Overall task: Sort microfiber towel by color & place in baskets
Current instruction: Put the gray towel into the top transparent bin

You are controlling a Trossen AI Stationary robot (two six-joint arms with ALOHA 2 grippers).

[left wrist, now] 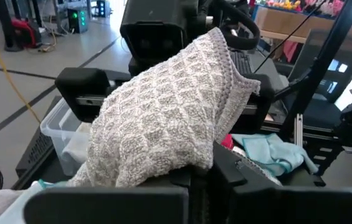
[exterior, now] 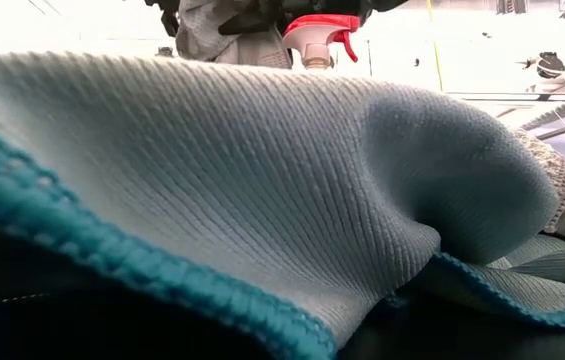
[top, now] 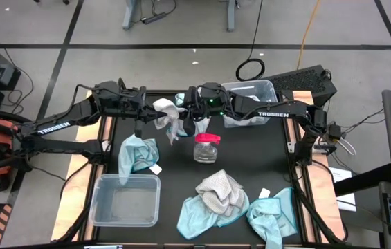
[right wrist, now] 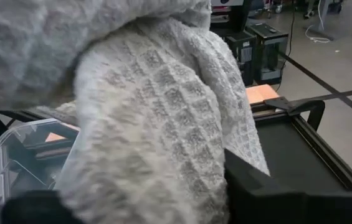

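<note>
A grey-white waffle towel [top: 169,116] hangs in the air over the far middle of the table, between both grippers. My left gripper [top: 148,112] comes from the left and my right gripper [top: 189,119] from the right; the left is shut and the right is closing on the towel, which fills the left wrist view [left wrist: 163,112] and the right wrist view [right wrist: 151,124]. One clear basket [top: 127,177] stands near left. The other [top: 268,84] stands far right with cloth inside. A blue towel [top: 138,155] lies crumpled by the near-left basket. My left gripper [left wrist: 194,186] has the grey towel pinched between its two fingers at a bunched lower part [left wrist: 182,163]. The cloth rises from there toward the other arm and is lifted clear of the table. How many layers it holds is hidden by the folds. My right gripper [right wrist: 144,205] is closing on the grey towel, whose bunched cloth [right wrist: 163,186] sits between its fingers and drapes over them. The towel itself hides the exact spot. A loose tail [top: 174,137] hangs below, clear of the table.
A small clear spray bottle with a red trigger head stands just in front of the grippers. Another grey towel [top: 221,190] lies on blue towels [top: 198,218] at the near middle, and one more blue towel [top: 271,218] at near right. Blue cloth [exterior: 262,180] fills the low view.
</note>
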